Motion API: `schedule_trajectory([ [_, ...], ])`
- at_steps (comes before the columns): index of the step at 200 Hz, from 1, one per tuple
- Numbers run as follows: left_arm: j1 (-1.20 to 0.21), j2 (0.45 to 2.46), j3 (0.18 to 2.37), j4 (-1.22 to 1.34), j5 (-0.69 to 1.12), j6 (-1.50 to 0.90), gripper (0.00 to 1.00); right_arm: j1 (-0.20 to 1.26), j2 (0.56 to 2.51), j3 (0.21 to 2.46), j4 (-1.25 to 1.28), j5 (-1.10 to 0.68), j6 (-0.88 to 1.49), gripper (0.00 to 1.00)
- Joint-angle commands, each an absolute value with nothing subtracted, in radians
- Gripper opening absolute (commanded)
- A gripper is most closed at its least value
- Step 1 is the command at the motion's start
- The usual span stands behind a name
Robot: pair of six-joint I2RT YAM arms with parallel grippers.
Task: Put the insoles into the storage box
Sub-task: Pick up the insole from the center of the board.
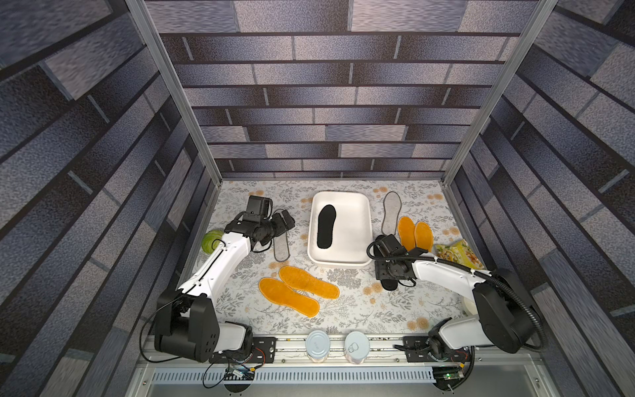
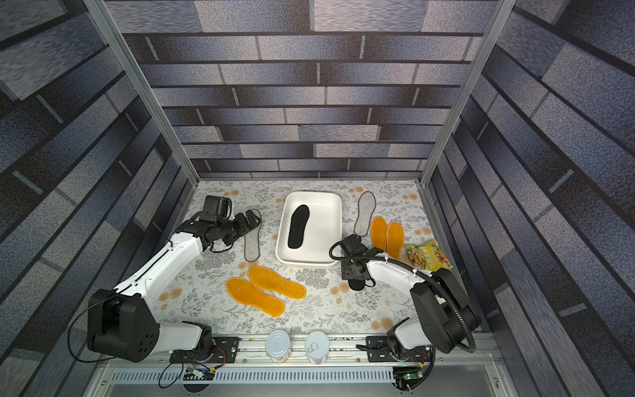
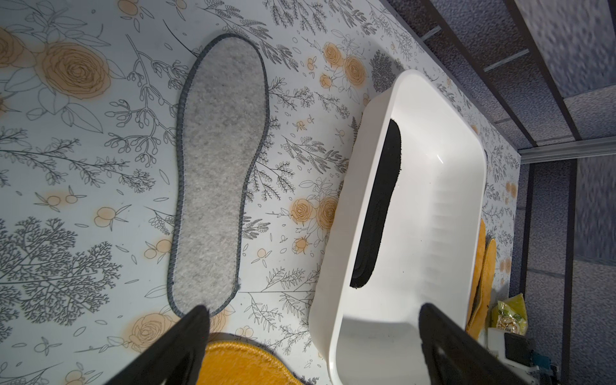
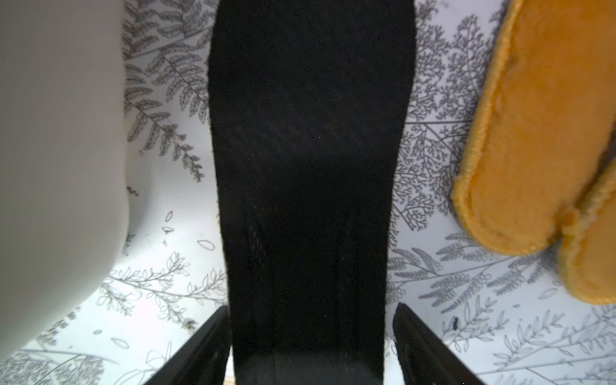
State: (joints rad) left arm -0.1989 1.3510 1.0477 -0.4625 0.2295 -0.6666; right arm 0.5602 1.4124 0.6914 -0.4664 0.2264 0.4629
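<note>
While the right claw (image 4: 310, 308) stood open astride the black insole (image 4: 310, 150) beside the box (image 4: 50, 150), contact seemingly absent, a low, gentle squeeze was advisable; the left claw (image 3: 313, 309) gaped empty.

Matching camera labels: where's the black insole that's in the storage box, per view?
Top view: black insole lies in the storage box, mid-picture.
Top view: same insole, slightly left of centre.
Left wrist: on the box floor; grey insole alongside, outside.
Right wrist: absent; that is the second black insole, straddled by the right gripper.
Landmark: the box's white wall, in all four.
</note>
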Motion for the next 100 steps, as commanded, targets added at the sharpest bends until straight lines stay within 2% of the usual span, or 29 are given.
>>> schedule_trajectory([
  [1,-0.195,1.35,1.05,-0.468,0.23,-0.682,1.0,0.55,1.382,0.671,-0.468,0.222,0.489,0.76],
  [67,-0.195,1.346,1.042,-0.471,0.225,-0.681,1.0,0.548,1.456,0.702,-0.453,0.198,0.487,0.72],
  [100,-0.195,1.348,1.043,-0.469,0.229,-0.679,1.0,0.546,1.428,0.691,-0.453,0.2,0.494,0.64],
])
